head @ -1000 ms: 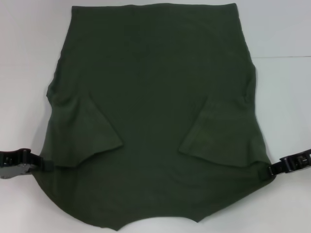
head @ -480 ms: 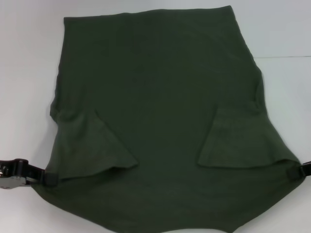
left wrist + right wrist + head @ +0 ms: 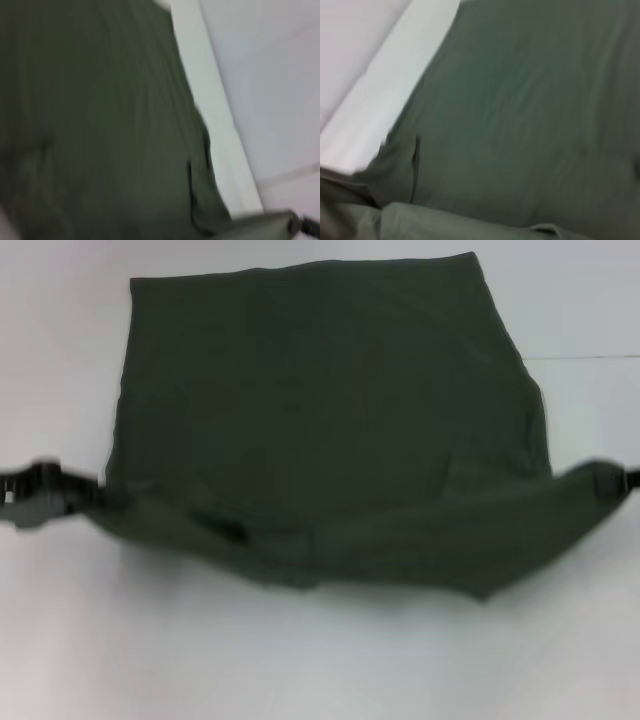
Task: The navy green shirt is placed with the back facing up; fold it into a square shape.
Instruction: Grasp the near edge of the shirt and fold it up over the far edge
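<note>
Head view: navy green shirt across the upper and middle frame on the white tabletop, its near edge lifted into a sagging band between both arms. Left gripper at mid-left, right gripper at mid-right, each at a corner of that band; I judge the fingers clamped on cloth, though blur hides the pinch. Risks as I read them: uneven travel skews the fold; a slipping corner drops the band; sag drags and bunches the layer beneath.

Both grippers have carried the shirt's near edge up and farther away.
</note>
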Robot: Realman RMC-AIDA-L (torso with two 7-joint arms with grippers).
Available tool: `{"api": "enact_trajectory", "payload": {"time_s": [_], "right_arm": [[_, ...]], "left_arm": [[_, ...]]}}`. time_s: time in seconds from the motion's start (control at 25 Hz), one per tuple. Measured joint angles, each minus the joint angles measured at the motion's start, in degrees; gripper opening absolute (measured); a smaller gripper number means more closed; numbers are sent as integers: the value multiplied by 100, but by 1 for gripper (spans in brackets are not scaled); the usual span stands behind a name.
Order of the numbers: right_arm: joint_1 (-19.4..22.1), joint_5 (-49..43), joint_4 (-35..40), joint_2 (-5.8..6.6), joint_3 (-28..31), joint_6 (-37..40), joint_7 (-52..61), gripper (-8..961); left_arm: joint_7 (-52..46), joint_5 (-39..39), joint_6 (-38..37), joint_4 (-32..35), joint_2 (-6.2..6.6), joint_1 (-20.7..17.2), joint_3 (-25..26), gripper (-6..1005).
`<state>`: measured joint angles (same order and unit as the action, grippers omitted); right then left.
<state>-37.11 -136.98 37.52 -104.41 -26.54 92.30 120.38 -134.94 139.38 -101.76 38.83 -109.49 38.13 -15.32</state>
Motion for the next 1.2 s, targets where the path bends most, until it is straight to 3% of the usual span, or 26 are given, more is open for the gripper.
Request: {"api": "enact_trajectory", "payload": {"time_s": [0.2, 0.28, 0.36, 0.6, 0.72, 0.8, 0.96, 1.2], "right_arm": [[-298, 131, -41, -80, 170, -622, 58, 86], [-407, 224, -79, -147, 147, -974, 59, 86], [-507, 282, -138, -231, 131, -1410, 55, 86], [-777, 568, -409, -538, 66, -2924, -111, 85], [-905, 774, -546, -712, 49, -3693, -359, 85], [-1022, 1115, -704, -913, 47, -4456, -779, 85], [-1149, 1565, -952, -1020, 38, -5012, -1300, 85], [-1413, 2298, -1460, -1228, -18, -6259, -2377, 86]], "left_arm": [[-105, -460, 798, -132, 23, 211, -4, 38], [17, -934, 1712, -430, -17, 389, -36, 42], [129, -1080, 2068, -571, -53, 448, -41, 47], [949, -1773, 3525, -1222, -271, 714, -47, 62], [1335, -1977, 4175, -1346, -468, 820, -50, 69], [1583, -2102, 4510, -1361, -588, 865, -56, 74], [2132, -2327, 5136, -1403, -789, 960, -67, 83], [3252, -2854, 5963, -1915, -866, 1121, -67, 98]]}}
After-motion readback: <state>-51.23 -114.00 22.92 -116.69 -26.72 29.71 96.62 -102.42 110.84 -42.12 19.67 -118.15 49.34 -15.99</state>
